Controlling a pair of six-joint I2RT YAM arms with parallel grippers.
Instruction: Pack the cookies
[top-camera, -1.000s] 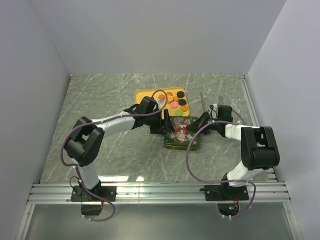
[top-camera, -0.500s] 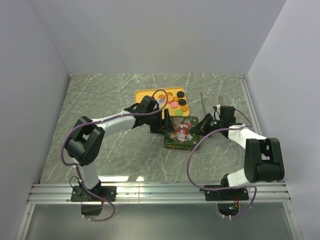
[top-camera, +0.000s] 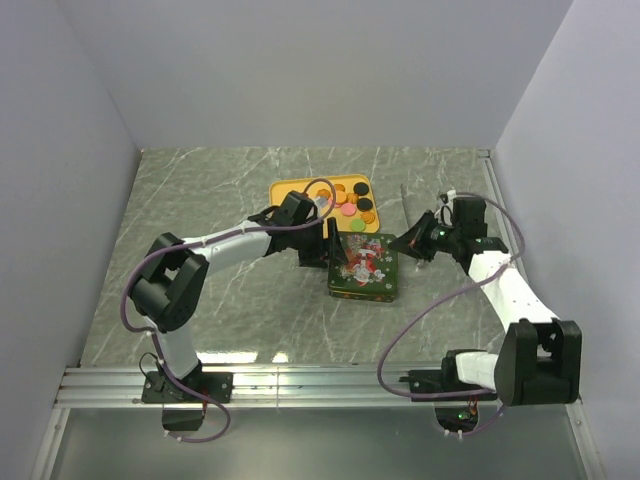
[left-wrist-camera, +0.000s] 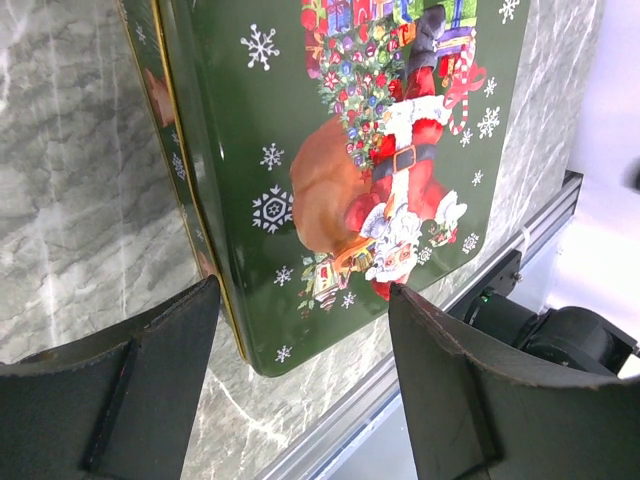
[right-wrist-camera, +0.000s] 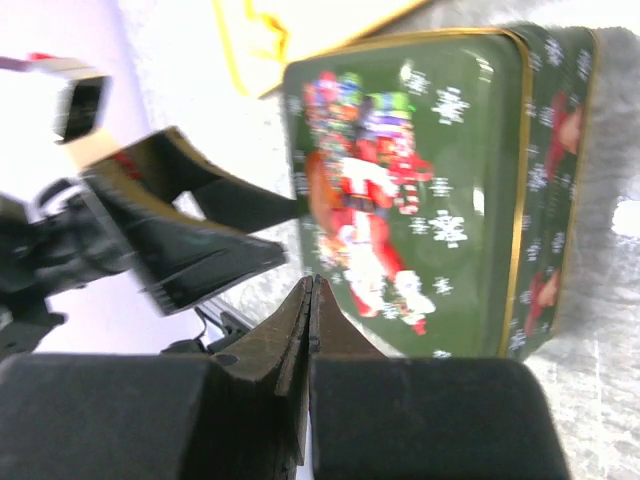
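Your bench (top-camera: 200, 220) fills the middle of the overhead frame, grey-green marble. Near its centre sits the green Christmas tin (top-camera: 365, 267), lid on, Santa picture up. Just above it in the frame lies the yellow tray (top-camera: 290, 188), and the cookies (top-camera: 352, 203) are on that tray: orange, dark and pink rounds clustered toward its right side.

So judge the packing this way: the cookies you can see are outside the tin, and the tin is shut. What is inside it you cannot see. That fits a tin not yet opened for loading, and it also fits a tin closed again with some cookies left on the tray. The pictures don't settle which.

Your left pincer (left-wrist-camera: 300, 370) is low at the tin's left edge in the overhead frame. In its wrist view the two dark fingers stand well apart, straddling the corner of the lid, with nothing clamped between them.

Your right pincer (right-wrist-camera: 310, 300) is off to the right of the tin, clear of it. Its wrist view shows the finger tips pressed together with nothing between them.

At least the tray cookies remain unpacked.
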